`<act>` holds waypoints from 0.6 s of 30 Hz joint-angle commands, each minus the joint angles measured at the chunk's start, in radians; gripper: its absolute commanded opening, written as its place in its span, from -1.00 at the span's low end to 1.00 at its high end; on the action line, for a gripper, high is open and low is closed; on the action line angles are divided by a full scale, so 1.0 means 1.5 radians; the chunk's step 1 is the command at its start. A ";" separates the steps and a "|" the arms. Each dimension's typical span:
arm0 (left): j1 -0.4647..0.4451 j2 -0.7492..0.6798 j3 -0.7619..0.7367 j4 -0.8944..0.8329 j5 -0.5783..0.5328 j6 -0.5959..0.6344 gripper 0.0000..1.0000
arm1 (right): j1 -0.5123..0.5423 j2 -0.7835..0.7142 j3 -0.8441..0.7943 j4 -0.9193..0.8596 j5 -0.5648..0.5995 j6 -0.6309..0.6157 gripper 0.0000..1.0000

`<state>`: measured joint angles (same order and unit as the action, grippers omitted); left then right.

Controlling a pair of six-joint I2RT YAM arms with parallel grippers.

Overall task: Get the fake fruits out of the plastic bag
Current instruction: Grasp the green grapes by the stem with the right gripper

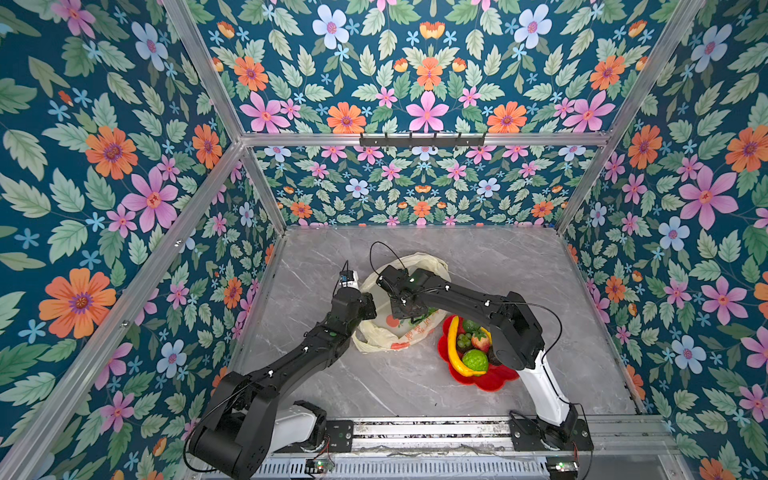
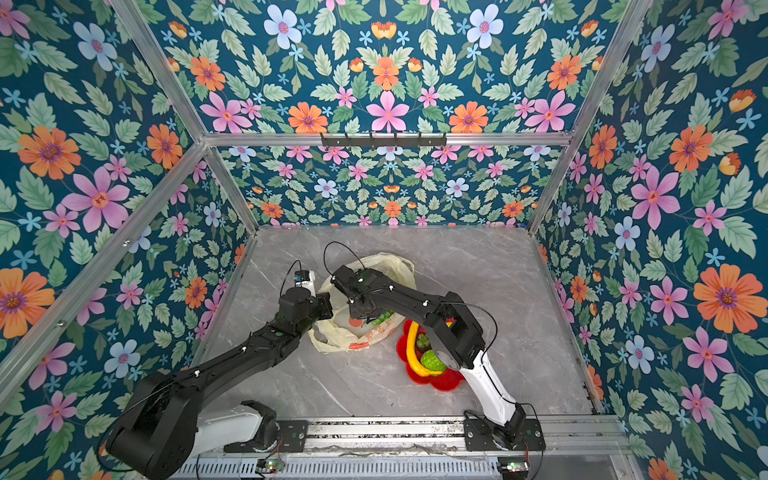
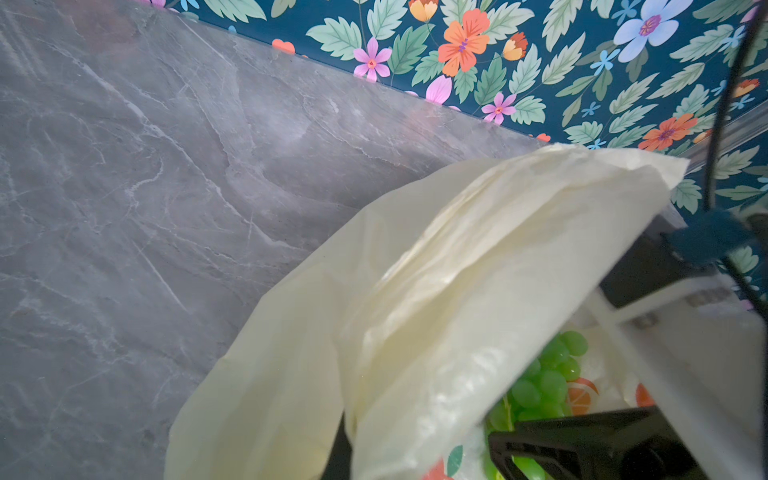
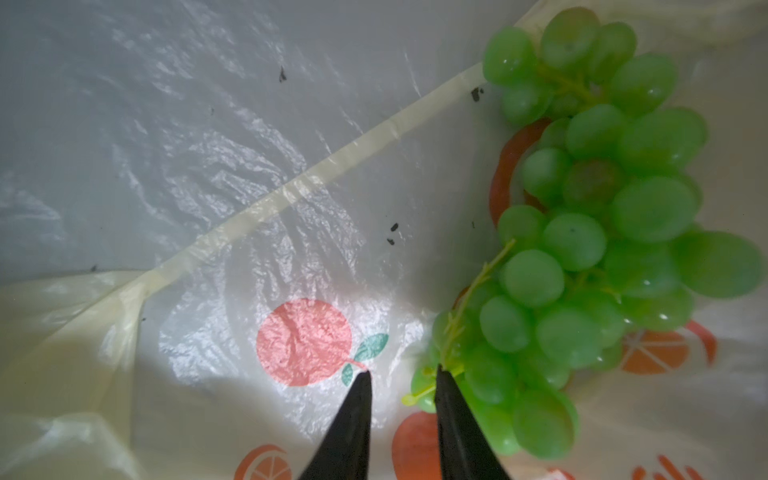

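Cream bag mid-table, its 9 o'clock edge clenched in left gripper. Right gripper is inside the bag, jaws a narrow gap apart, one tip touching the grapes stem, nothing pinched. At bag's 4 o'clock, plate holds banana, strawberry, bumpy green fruit
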<state>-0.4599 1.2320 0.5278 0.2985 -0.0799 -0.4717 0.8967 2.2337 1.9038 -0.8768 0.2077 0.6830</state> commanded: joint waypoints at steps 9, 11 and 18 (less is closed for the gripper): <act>0.001 0.002 0.000 0.008 -0.009 0.007 -1.00 | -0.001 0.031 0.020 -0.053 0.073 0.005 -0.46; 0.000 0.002 0.001 0.008 -0.009 0.007 -1.00 | 0.000 0.032 0.022 -0.059 0.087 0.006 -0.47; 0.000 0.003 0.001 0.007 -0.012 0.007 -1.00 | 0.001 0.025 0.021 -0.084 0.154 0.007 -0.55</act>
<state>-0.4599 1.2354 0.5278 0.2981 -0.0834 -0.4686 0.8955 2.2791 1.9327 -0.9596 0.3645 0.6861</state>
